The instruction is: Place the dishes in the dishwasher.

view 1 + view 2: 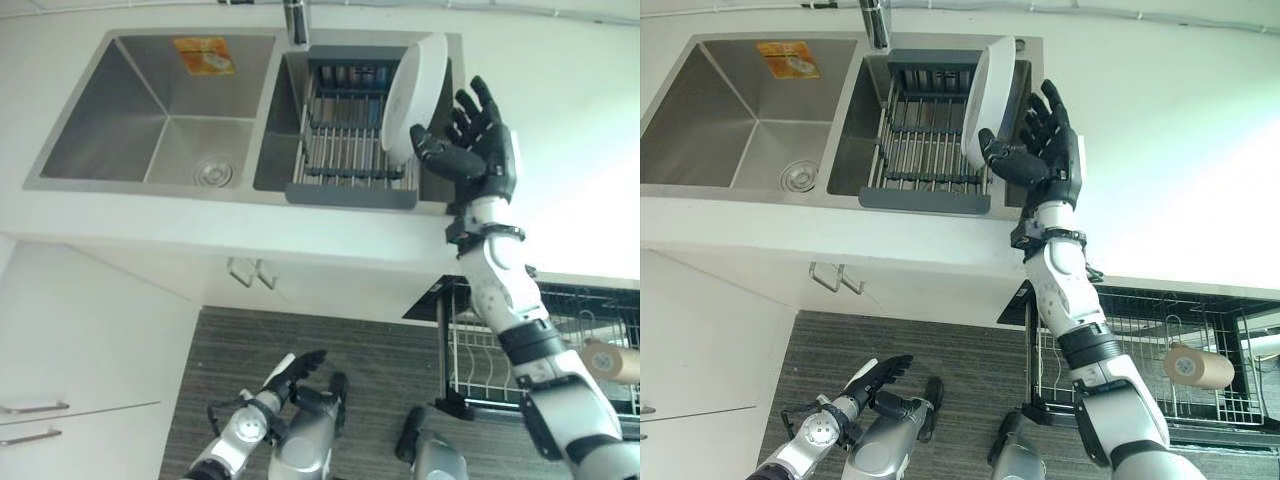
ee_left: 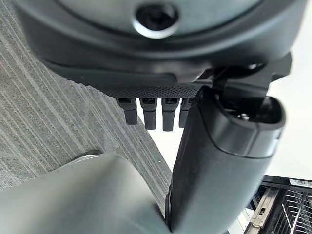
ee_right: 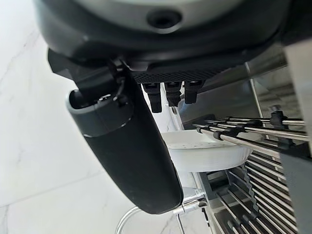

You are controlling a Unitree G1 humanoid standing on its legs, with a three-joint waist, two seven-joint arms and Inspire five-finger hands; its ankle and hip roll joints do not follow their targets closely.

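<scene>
reaching for the plate in the sink rack

left to right: my left hand (image 1: 295,370) hangs low over the floor, fingers relaxed and holding nothing. in the right sink basin, a white plate (image 1: 415,95) stands on edge in the drying rack (image 1: 345,150), its face turned toward my right hand (image 1: 480,145), its long axis running up and away. that hand is spread, just beside the rim. risk: a careless push may tip the plate against the rack. the dishwasher basket (image 1: 1160,370) waits below the counter (image 1: 560,150).

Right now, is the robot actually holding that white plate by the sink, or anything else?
Nothing is held. The right hand is open beside the upright white plate in the drying rack, near its rim. The left hand hangs open, low over the floor.
</scene>
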